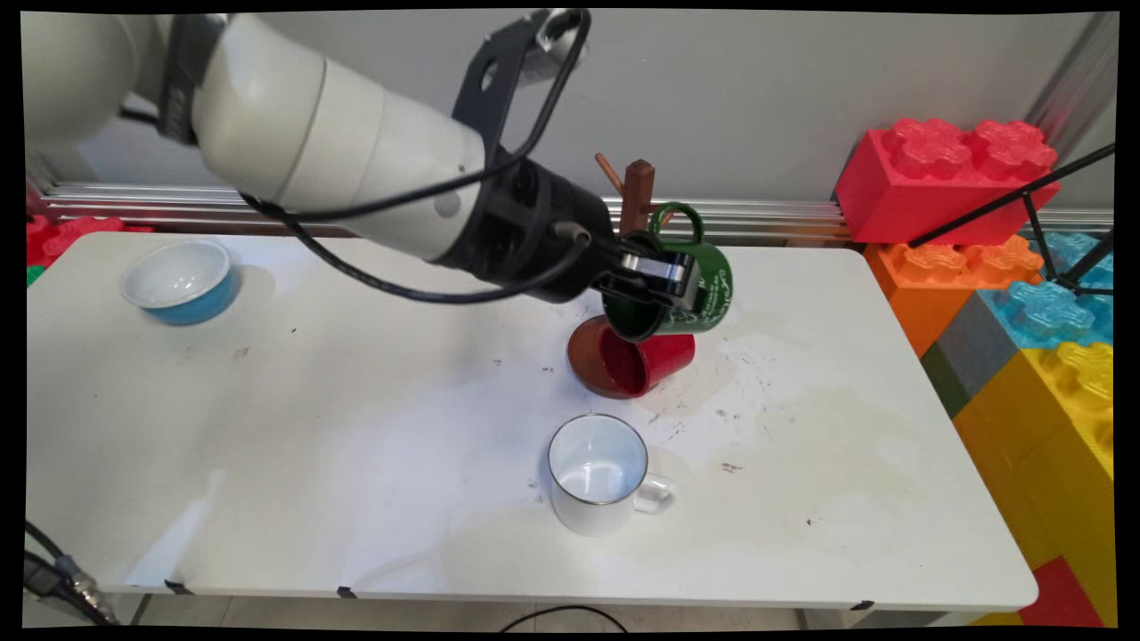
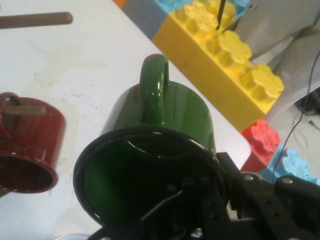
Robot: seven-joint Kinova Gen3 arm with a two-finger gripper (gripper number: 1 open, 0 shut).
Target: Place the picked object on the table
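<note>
My gripper (image 1: 661, 278) is shut on the rim of a dark green mug (image 1: 708, 289) and holds it tilted in the air, mouth towards the hand and handle up. The mug is just right of a brown wooden mug tree (image 1: 637, 189), its handle close to the post. In the hand view the green mug (image 2: 160, 125) fills the middle, and my gripper (image 2: 212, 202) has one finger inside it and one outside. Below it a red mug (image 1: 648, 361) hangs by its handle from a peg of the tree; in the hand view a pale peg crosses the red mug (image 2: 32, 142) at its handle.
A white mug (image 1: 595, 476) stands upright in front of the tree, handle to the right. A blue bowl (image 1: 181, 281) sits at the far left. Big toy bricks (image 1: 944, 169) are stacked along the table's right side. The table (image 1: 356, 445) is stained near the tree.
</note>
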